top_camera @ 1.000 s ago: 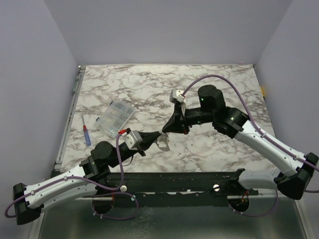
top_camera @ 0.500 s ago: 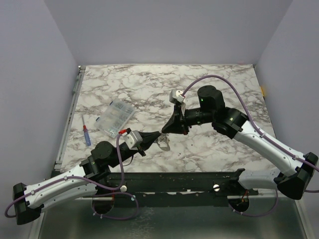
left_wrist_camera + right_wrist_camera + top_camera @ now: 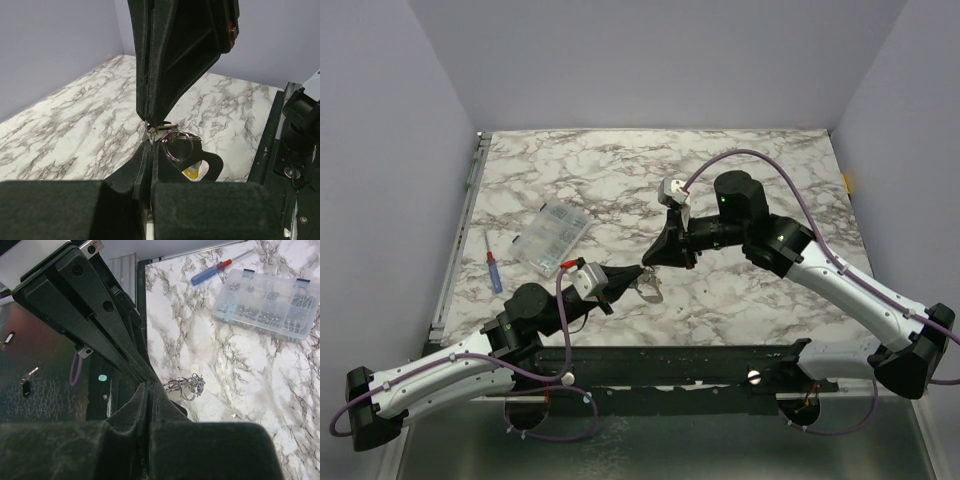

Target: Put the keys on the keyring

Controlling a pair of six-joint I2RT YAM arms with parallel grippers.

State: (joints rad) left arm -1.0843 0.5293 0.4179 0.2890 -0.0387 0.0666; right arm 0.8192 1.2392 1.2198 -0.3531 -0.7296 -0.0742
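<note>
top external: left arm (image 3: pixel 440 372) and right arm (image 3: pixel 850 290) angled inward, pinched fingers (image 3: pixel 623 274) tip-to-tip

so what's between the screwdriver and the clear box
Nothing, just bare marble between the screwdriver and the clear box, seen in the top and right wrist views.

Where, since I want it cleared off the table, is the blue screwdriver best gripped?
The screwdriver lies flat, apart from the clear box. It is probably best to come straight down from above and close across its blue handle, the thickest part, since the thin shaft offers little hold.
</note>
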